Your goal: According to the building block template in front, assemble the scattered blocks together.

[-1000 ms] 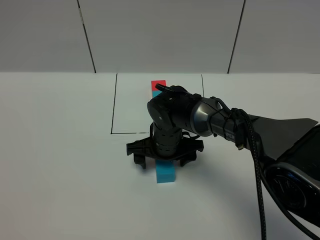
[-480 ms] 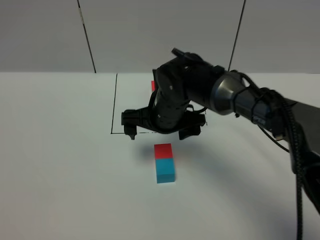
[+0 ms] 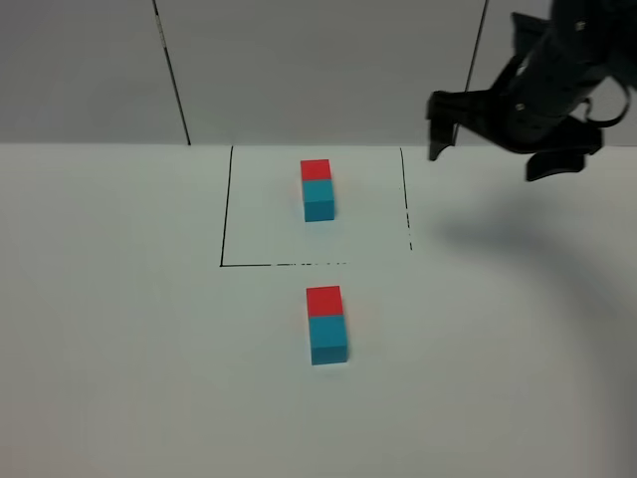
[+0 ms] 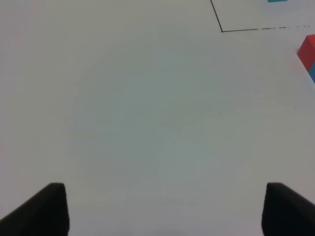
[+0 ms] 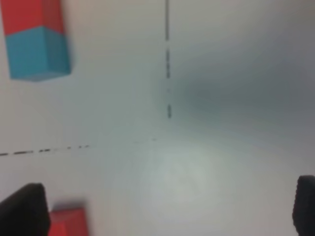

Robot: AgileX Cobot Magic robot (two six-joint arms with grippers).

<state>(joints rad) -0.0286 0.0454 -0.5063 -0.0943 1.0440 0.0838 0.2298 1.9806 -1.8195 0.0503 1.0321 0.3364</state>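
two scattered blocks (image 3: pixel 326 325) joined near the outline (image 3: pixel 224 209); both grippers spread wide, empty.

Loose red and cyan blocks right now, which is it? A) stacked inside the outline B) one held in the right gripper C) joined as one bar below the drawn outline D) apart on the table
C: the scattered blocks lie joined, red end toward the building block template, just outside the outline's near edge; the right gripper is open, raised and empty.
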